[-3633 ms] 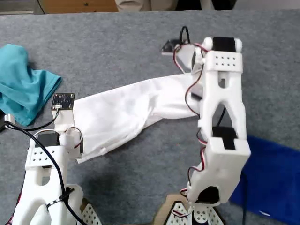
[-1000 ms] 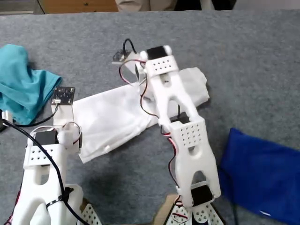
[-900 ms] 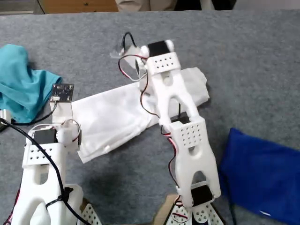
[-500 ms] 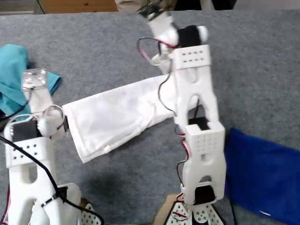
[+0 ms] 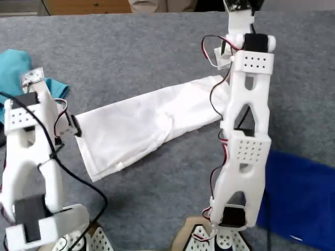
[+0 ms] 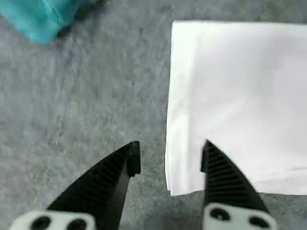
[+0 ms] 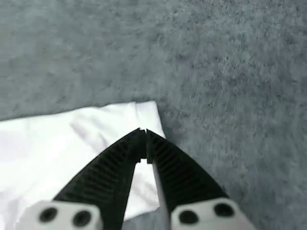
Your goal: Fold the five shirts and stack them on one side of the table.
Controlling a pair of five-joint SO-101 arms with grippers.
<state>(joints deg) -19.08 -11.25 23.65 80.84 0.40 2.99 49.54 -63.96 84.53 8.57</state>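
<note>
A white shirt point(image 5: 146, 125) lies as a long flat strip across the grey table, running from near left to far right. My left gripper point(image 6: 170, 153) hangs open just above its left end, and the cloth's edge point(image 6: 175, 120) runs between the two fingers. In the high view the left gripper point(image 5: 72, 125) sits at that same end. My right gripper point(image 7: 144, 136) is shut, raised over the shirt's right end point(image 7: 96, 148), with nothing seen between the fingertips. The tall right arm point(image 5: 246, 104) stands over that end.
A crumpled teal shirt point(image 5: 13, 73) lies at the table's left edge, close behind the left arm, and shows as the teal shirt point(image 6: 38, 14) in the left wrist view. A dark blue shirt point(image 5: 303, 198) lies at the near right. Bare grey table point(image 5: 131, 57) spreads behind the white shirt.
The right arm reached farther back at the shirt's right end. The shirt's bunched right end now lies stretched out. The left arm lifted and shifted left.
</note>
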